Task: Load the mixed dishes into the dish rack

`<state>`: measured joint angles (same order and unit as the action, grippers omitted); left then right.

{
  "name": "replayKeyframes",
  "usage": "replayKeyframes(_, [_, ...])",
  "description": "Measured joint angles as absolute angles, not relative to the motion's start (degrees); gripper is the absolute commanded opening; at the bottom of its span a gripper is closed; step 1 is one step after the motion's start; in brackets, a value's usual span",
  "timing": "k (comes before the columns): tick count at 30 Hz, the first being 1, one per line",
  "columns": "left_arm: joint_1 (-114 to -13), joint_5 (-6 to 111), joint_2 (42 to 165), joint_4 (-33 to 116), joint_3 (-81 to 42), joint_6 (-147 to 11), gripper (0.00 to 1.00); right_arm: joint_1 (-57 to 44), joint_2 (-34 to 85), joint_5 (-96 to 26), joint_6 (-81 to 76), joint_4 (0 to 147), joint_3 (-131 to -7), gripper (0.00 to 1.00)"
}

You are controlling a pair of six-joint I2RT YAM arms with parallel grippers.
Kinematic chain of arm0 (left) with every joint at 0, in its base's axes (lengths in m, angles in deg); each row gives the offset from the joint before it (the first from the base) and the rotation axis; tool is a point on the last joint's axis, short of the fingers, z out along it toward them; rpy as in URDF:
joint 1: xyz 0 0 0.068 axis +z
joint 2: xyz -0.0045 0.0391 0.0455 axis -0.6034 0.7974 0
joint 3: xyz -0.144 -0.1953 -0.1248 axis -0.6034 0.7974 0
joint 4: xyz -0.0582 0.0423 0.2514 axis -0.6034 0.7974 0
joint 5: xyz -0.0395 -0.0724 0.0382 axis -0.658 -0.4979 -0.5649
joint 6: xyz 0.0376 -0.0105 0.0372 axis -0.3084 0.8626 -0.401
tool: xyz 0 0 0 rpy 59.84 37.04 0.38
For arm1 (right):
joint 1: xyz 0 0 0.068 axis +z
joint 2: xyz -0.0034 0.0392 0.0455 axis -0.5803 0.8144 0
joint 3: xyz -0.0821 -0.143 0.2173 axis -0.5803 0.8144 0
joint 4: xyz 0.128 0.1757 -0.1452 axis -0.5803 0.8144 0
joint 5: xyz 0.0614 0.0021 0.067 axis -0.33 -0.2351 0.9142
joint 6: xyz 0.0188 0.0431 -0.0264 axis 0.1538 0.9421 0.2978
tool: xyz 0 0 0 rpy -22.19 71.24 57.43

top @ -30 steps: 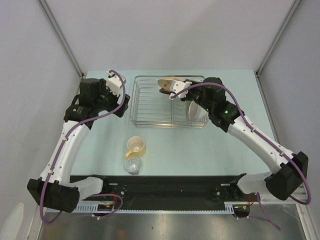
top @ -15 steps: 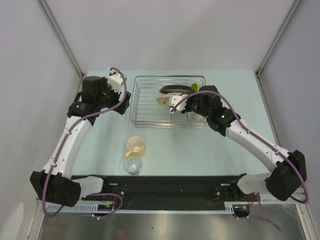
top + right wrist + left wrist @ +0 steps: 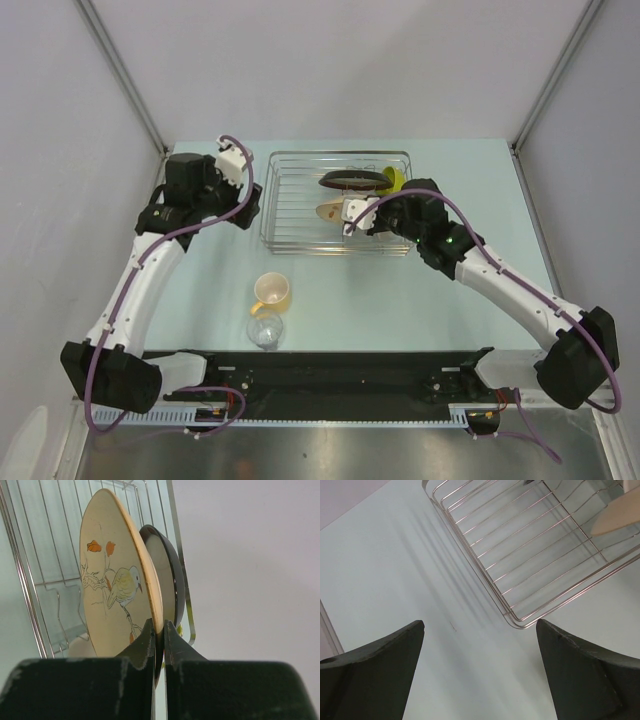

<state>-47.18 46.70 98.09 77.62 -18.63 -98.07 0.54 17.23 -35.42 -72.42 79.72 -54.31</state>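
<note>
Pale-green counter (image 3: 330, 290) carries a silver wire dish rack (image 3: 290, 200). Inside the rack, the right pincer (image 3: 159, 626) pinches a beige bird-patterned plate (image 3: 110, 580) on edge, beside a dark round dish (image 3: 352, 180). The left pincer (image 3: 480, 624), spread wide, hovers at the rack's left.

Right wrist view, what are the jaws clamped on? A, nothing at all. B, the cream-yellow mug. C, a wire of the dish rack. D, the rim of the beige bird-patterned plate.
D: the right arm's jaws are shut on the lower rim of the beige bird-patterned plate, held on edge in front of the dark round dish.
</note>
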Motion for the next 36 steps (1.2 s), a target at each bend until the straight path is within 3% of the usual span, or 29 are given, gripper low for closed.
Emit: replayKeyframes(36, [-47.2, 46.7, 98.4, 75.2, -16.1, -97.2, 0.99, -3.1, 19.1, -28.9, -74.4, 76.9, -52.9, 0.00])
